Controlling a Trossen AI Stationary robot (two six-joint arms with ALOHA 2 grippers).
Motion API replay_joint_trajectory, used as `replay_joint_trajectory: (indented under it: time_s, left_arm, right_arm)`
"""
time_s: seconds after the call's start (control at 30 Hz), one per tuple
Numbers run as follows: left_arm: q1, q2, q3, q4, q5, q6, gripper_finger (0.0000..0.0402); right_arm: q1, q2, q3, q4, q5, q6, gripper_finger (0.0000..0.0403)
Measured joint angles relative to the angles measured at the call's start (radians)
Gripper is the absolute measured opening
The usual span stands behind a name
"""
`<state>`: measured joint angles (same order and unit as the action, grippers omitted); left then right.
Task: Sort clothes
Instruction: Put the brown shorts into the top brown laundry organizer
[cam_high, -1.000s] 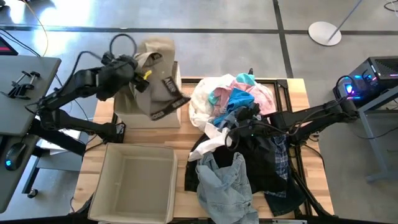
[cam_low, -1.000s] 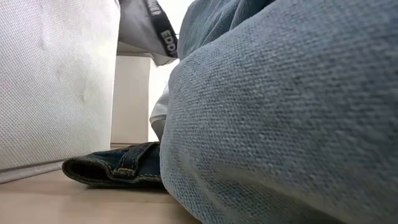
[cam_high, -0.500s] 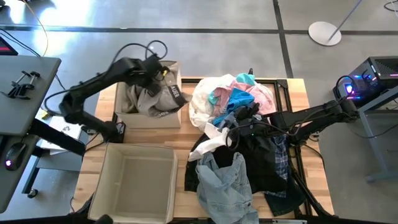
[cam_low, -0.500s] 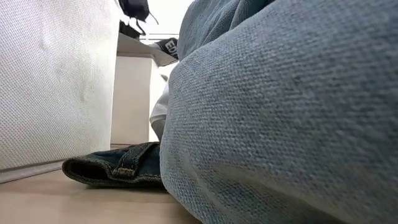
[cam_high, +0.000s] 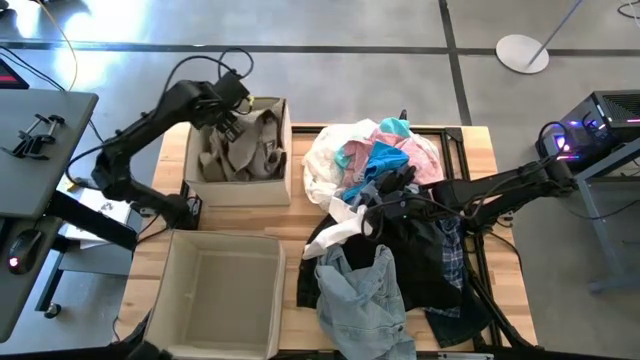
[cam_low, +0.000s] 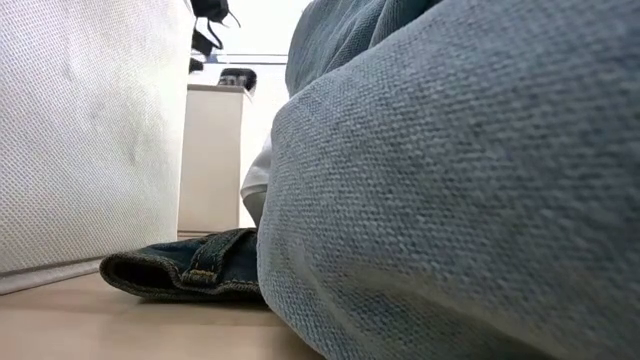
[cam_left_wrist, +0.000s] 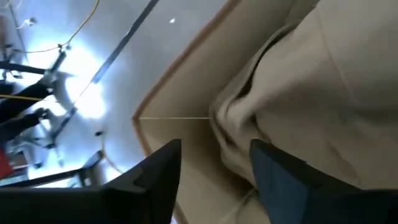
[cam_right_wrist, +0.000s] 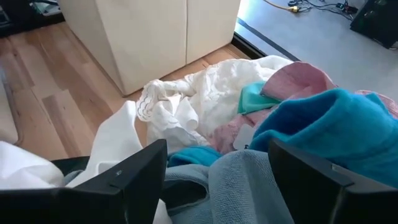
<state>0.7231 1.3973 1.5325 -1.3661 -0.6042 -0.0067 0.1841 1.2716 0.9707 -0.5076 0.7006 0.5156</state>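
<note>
- A wooden tabletop (cam_high: 160, 250) stands on a grey concrete floor, with two beige fabric bins on its left half
- The clothes pile (cam_high: 385, 230) lies to the right of the far bin (cam_high: 287, 150): white, pink and turquoise pieces on the far side, black and plaid in the middle, pale blue denim (cam_high: 355, 300) nearest the front edge
- A beige garment (cam_high: 245, 145) lies crumpled inside the far bin, within its walls
- The near bin (cam_high: 165, 290), in front of the far bin, shows only its bare lining
- The left claw (cam_high: 228, 112) hangs over the far bin's back-left corner, fingers parted and nothing between them; the garment lies loose beneath it
- The right claw (cam_right_wrist: 217, 180) sits over the pile to the right of the far bin, spread wide and gripping nothing, aimed at the turquoise and grey-blue cloth
- Judged step: the drop into the far bin looks finished
- Next move likely calls for the left claw to close again on the garment in the far bin and adjust it
</note>
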Motion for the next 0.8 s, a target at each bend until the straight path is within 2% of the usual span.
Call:
replay_joint_trajectory:
  time_s: [0.1,0.2,0.33,0.4,0.67,0.8]
  left_arm:
    - [-0.024,-0.038,0.024,-0.016,0.014,-0.024,0.0193]
    - [-0.04,-0.071,0.023,0.05,0.059,-0.009,0.0186]
    - [-0.037,-0.069,-0.02,0.16,0.292,0.058,0.0154]
    - [-0.031,-0.049,-0.053,0.208,0.333,0.06,0.013]
    - [0.004,0.105,-0.206,0.287,0.329,0.046,0.0017]
    - [0.008,0.174,-0.221,0.319,0.289,0.034,0.0007]
  right_arm:
    - [0.0,0.0,0.0,0.006,0.0,0.0,0.0273]
    - [0.0,0.0,0.0,0.007,0.0,0.0,0.0273]
    - [0.0,0.0,0.0,0.01,0.0,0.0,0.0273]
    - [0.0,0.001,0.0,0.01,0.0,0.0,0.0273]
    - [0.0,0.001,0.0,0.01,0.0,0.0,0.0273]
    - [0.0,0.001,0.0,0.009,0.0,0.001,0.0273]
